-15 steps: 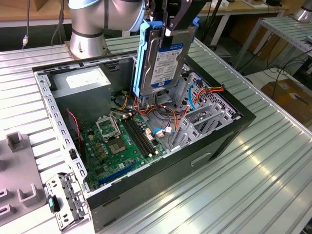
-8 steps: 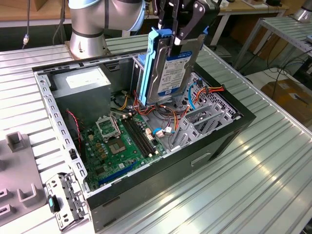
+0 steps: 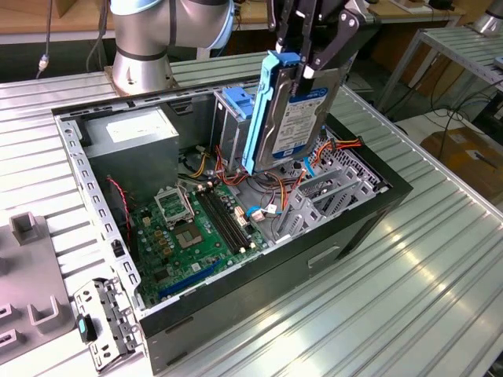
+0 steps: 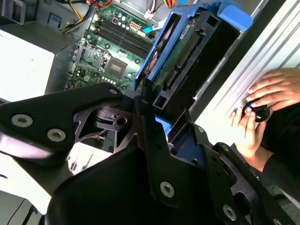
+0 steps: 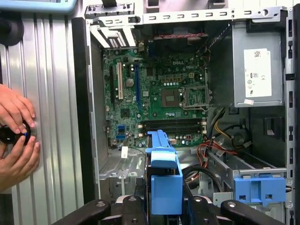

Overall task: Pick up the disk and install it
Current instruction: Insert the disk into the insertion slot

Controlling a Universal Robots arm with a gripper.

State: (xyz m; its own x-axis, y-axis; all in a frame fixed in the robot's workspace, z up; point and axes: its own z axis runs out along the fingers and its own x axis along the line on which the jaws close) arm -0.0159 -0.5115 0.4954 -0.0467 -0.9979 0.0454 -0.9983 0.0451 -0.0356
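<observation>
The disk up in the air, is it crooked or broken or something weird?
Nothing looks broken. The disk hangs on edge, leaning a little, clamped in the gripper above the open computer case, not in a bay. A person's hands sit on the table beside the case.

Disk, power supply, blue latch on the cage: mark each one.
disk (image 3: 302,129), exterior view, on its label.
power supply (image 3: 130,129), exterior view, on its white sticker.
blue latch (image 3: 236,102), exterior view, on its middle.

Illegible print on disk (image 3: 302,126) label; power-supply sticker (image 5: 257,72) likewise.
</observation>
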